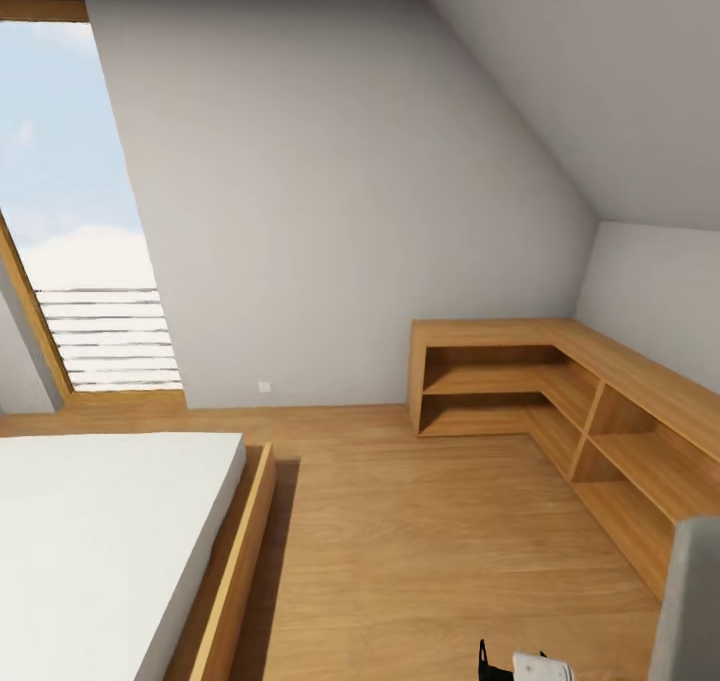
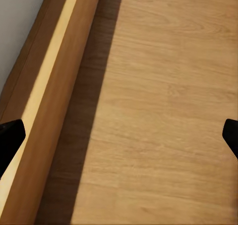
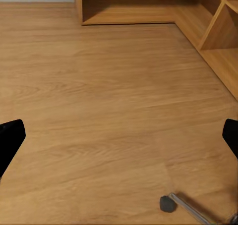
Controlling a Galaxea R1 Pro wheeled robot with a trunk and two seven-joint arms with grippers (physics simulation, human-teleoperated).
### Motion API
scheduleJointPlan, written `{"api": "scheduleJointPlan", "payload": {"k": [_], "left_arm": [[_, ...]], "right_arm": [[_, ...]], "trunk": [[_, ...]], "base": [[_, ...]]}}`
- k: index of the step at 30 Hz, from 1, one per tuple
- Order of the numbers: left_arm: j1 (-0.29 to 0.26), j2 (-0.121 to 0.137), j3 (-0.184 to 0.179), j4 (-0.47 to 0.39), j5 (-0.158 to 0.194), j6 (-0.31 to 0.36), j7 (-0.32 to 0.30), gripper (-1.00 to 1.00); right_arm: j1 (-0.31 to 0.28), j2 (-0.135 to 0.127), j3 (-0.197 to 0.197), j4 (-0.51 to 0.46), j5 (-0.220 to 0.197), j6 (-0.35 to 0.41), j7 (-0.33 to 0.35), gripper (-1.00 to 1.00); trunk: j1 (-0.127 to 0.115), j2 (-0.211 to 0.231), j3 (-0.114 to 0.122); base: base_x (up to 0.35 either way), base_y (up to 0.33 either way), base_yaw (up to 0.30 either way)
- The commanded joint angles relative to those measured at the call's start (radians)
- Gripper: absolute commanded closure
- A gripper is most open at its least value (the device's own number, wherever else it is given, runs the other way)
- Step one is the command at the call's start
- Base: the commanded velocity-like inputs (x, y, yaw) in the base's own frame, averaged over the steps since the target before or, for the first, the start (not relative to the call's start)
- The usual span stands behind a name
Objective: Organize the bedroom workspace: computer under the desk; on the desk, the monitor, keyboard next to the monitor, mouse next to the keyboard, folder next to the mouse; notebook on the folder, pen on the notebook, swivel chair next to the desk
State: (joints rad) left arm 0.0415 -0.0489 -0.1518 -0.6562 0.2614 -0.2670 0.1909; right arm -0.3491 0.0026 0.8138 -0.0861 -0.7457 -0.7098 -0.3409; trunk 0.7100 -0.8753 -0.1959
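Note:
The grey upholstered back of the swivel chair [image 1: 690, 601] rises at the lower right corner of the head view. One of its metal legs with a dark caster [image 3: 166, 203] rests on the wooden floor in the right wrist view. My right gripper [image 3: 119, 140] hangs open over bare floor, a little short of that caster, with nothing between its fingers. My left gripper [image 2: 119, 140] is open as well, over the floor beside the bed's wooden frame [image 2: 44, 111]. The desk, computer, monitor, keyboard, mouse, folder, notebook and pen are out of view.
A low bed [image 1: 100, 541] with a white mattress and wooden frame fills the left. An L-shaped light-wood open shelf unit [image 1: 560, 391] runs along the right wall under the sloped ceiling. A tall window [image 1: 70, 211] is at the far left. Wooden floor [image 1: 420, 541] lies between bed and shelves.

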Motion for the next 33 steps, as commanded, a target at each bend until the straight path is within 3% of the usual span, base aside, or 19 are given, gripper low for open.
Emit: {"api": "scheduleJointPlan", "payload": {"k": [1, 33], "left_arm": [[0.0, 0.001, -0.006, -0.001, 0.008, -0.003, 0.007, -1.0], [0.0, 0.0, -0.014, 0.025, 0.007, -0.003, 0.008, -1.0]], "right_arm": [[-0.001, 0.0, 0.008, 0.0, -0.001, 0.0, -0.009, -1.0], [-0.001, 0.001, 0.008, 0.0, -0.001, 0.004, -0.009, -1.0]], "trunk": [[0.001, -0.001, -0.001], [0.001, -0.001, -0.001]], "base": [[0.313, 0.0, 0.0], [0.312, 0.0, 0.0]]}}
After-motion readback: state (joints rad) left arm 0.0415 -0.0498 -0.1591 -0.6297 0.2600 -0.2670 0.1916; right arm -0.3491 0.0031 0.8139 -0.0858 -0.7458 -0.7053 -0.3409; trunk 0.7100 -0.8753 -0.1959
